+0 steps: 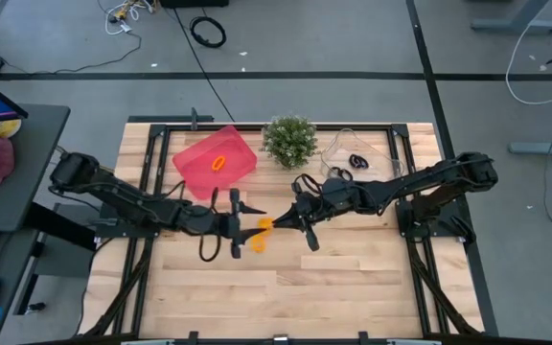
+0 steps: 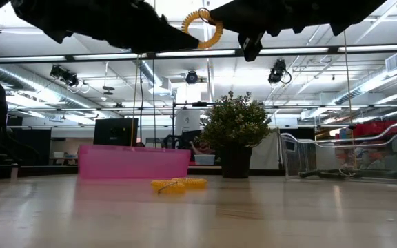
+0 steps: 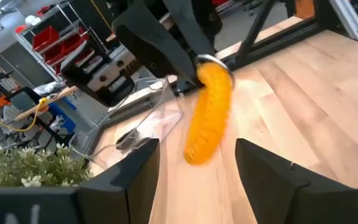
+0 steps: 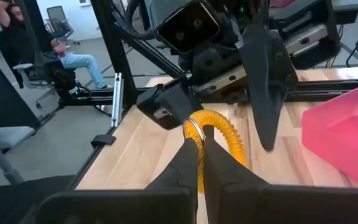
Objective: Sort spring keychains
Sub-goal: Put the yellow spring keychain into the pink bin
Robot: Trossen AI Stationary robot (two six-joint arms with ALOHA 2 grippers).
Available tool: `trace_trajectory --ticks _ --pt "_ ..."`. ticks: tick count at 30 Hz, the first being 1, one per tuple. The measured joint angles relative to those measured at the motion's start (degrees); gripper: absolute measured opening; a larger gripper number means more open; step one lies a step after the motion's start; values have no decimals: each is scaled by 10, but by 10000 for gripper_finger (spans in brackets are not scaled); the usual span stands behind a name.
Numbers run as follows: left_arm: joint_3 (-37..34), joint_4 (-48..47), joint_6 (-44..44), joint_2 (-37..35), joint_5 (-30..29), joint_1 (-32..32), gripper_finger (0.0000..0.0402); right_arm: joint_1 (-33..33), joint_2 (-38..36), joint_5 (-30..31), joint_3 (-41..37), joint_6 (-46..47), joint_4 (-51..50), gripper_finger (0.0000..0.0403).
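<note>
- Both arms meet over the middle of the wooden desk (image 1: 353, 287), and the right hand (image 4: 199, 163) is clenched on an orange spring keychain (image 4: 219, 144), pinching it at its metal ring.
- That keychain hangs well above the desk; in the low view it sits high between the two dark arms (image 2: 202, 27).
- The left hand (image 3: 197, 163) is right in front of it, fingers about half open and closing, the orange coil (image 3: 209, 112) just ahead of the gap.
- Down on the desk, more orange keychains (image 2: 178, 184) lie in a little cluster in front of the pink tray (image 2: 133, 162).
- From above, one orange loop (image 1: 219, 162) rests inside the pink tray (image 1: 192, 171).
- Black keychains (image 1: 357, 162) sit in the clear container (image 1: 381, 144) on the right, beside the green potted plant (image 1: 289, 140).
- A seated person (image 4: 73, 59) shows in the room beyond the desk.
</note>
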Motion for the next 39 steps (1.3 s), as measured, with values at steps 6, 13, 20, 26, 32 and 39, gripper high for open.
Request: trace_trajectory --ticks 6,13,20,26,32,39 --pt "29 -18 2 21 9 12 143 0 0 0 0 0 1 0" --pt "68 -136 -7 19 27 18 26 0 0 1 0 2 0 9" --pt "69 -140 -5 19 13 12 26 0 0 2 0 2 -1 45" --pt "69 -138 -5 19 0 12 26 0 0 2 0 7 -2 52" --pt "69 -140 -5 19 -7 12 26 0 0 2 0 9 -21 70" --pt "69 -145 -4 19 -50 7 25 0 0 2 0 10 -46 159"
